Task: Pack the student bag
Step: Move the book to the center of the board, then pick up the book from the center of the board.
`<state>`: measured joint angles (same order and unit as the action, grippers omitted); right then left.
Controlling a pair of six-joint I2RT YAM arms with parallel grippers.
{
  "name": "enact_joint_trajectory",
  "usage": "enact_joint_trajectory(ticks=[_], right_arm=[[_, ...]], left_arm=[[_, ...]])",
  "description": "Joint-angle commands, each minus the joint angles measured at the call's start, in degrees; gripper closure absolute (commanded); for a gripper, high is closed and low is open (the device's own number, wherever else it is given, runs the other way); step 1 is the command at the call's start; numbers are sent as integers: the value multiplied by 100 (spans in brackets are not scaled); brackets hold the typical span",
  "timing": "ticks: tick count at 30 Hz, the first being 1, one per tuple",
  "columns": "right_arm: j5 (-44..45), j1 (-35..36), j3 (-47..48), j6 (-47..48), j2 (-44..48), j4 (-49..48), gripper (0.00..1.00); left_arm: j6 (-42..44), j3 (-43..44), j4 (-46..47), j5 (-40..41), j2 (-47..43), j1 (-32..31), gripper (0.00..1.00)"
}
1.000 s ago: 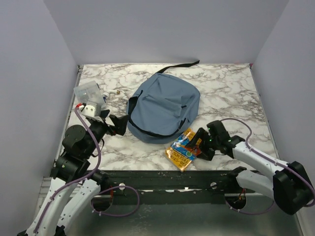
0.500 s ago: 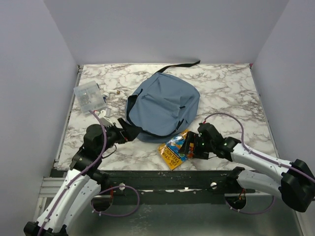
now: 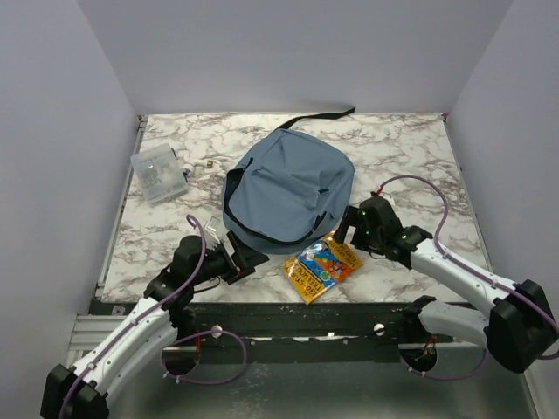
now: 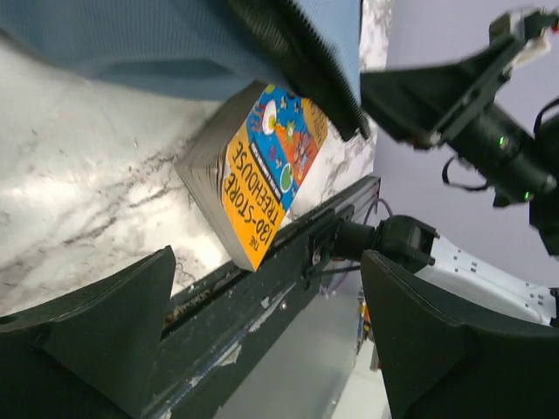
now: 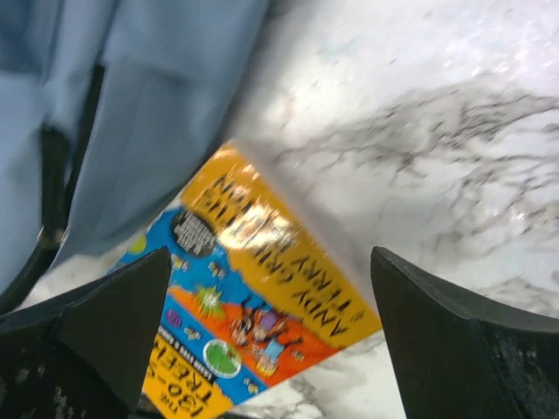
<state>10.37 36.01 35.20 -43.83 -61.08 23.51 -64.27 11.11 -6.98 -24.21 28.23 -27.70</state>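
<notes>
The dusty-blue student bag (image 3: 291, 186) lies flat mid-table, black zipper along its near edge; it also shows in the left wrist view (image 4: 175, 44) and the right wrist view (image 5: 131, 96). A yellow, blue and orange paperback book (image 3: 320, 266) lies just in front of it near the table's front edge, seen too in the left wrist view (image 4: 262, 175) and the right wrist view (image 5: 253, 297). My left gripper (image 3: 247, 259) is open and empty, low by the bag's near-left edge. My right gripper (image 3: 346, 234) is open and empty, just right of and above the book.
A clear plastic box (image 3: 159, 173) stands at the back left with small white items (image 3: 203, 166) beside it. A black strap (image 3: 319, 116) trails from the bag toward the back wall. The table's dark front rail (image 3: 297, 314) runs just below the book.
My left arm has swung down and forward to the table beside the bag. My right gripper let go of the book, which shifted left, and has drawn back to the right and away.
</notes>
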Motion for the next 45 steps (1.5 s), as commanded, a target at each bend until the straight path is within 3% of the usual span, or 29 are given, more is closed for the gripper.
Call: enact_joint_trajectory(ticks=[1,8,12,15,19,22,31,42,45], right_arm=[[-743,-736,-120,400,-436,-807,0],[-1084,-759,-435,323,-624,-1168,3],[-1309,-755,-601,281,-685,-1327,6],[-1543,-753,-615,358,-699,-1309,12],[-1518,-755,-628,416,-697,-1300,13],[-1566,-749,-566,462,-747,-1215,13],[-1864,-749,-721,321,-748,-1402,14],[-638,-739,-186,634,-414,-192,17],[-506,-677,-122,667,-142,87,17]], left_arm=[[-711,-115,399,472,370,-613,14],[-1407,-570,1224,927,873,-1002,21],[-1133,-375,1299,970,1440,-1018,24],[-791,-194,1580,961,1955,-1066,34],[-421,-83,2137,1155,2553,-1259,43],[-166,46,2565,1268,2968,-1489,43],[266,567,2685,1584,3944,-1950,47],[99,778,2685,1532,4866,-1954,76],[87,761,2676,1594,4822,-1950,91]])
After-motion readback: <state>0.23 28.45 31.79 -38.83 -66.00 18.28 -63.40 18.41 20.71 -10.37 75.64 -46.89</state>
